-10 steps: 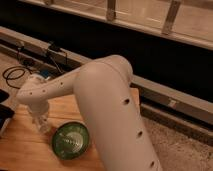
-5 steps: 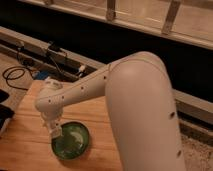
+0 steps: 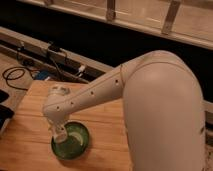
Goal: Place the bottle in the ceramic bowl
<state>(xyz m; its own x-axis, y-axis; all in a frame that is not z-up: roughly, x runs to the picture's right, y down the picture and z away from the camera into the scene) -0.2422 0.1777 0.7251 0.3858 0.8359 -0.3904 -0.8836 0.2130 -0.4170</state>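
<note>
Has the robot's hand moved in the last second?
Yes. The hand has shifted right in view, from beside the round glossy green ceramic bowl to over its left rim.

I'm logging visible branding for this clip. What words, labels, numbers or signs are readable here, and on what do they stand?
None can be read.
On the robot arm: plain white with small dark dots, no lettering.
On the ceramic bowl: green glaze, no marks.
On the tool, at the bowl's left rim: nothing legible.
On the wooden table and the cables behind it: no text visible.
</note>
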